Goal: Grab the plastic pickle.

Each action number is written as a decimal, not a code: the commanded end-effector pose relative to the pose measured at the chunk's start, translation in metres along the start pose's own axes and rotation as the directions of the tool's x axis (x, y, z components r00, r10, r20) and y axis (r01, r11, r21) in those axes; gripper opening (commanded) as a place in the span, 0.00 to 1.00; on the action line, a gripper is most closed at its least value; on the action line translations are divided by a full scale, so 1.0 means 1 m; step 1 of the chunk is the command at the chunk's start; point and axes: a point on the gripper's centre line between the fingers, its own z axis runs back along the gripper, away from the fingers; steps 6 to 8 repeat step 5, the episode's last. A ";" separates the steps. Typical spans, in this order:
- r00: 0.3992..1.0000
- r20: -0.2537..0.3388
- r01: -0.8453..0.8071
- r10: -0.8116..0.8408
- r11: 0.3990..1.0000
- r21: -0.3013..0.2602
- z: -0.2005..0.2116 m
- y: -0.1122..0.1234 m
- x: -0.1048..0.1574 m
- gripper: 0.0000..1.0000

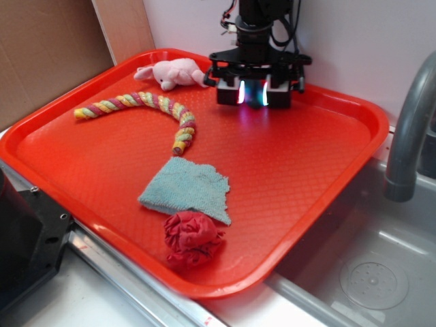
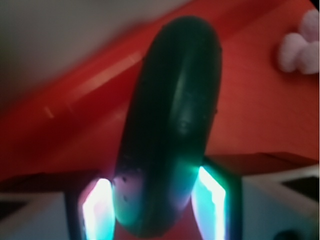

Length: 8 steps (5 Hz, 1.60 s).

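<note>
Your pincer (image 2: 155,205) clamps the plastic pickle (image 2: 170,125) near 1 end above the red tray (image 1: 306,163); glossy plastic could slip free.

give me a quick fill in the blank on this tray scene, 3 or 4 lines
1. The gripper is shut on the plastic ____.
2. The striped rope lies on the ____ tray.
3. The red cloth sits beside a light ____ cloth.
4. The plush toy is ____ in colour.

Missing words: pickle; red; blue; pink
</note>
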 end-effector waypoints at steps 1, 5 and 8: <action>0.891 0.043 0.448 -0.452 0.861 -0.241 0.117 0.072 -0.027 0.00; 0.824 0.071 0.564 -0.563 0.799 -0.209 0.207 0.119 -0.030 0.00; 0.824 0.071 0.564 -0.563 0.799 -0.209 0.207 0.119 -0.030 0.00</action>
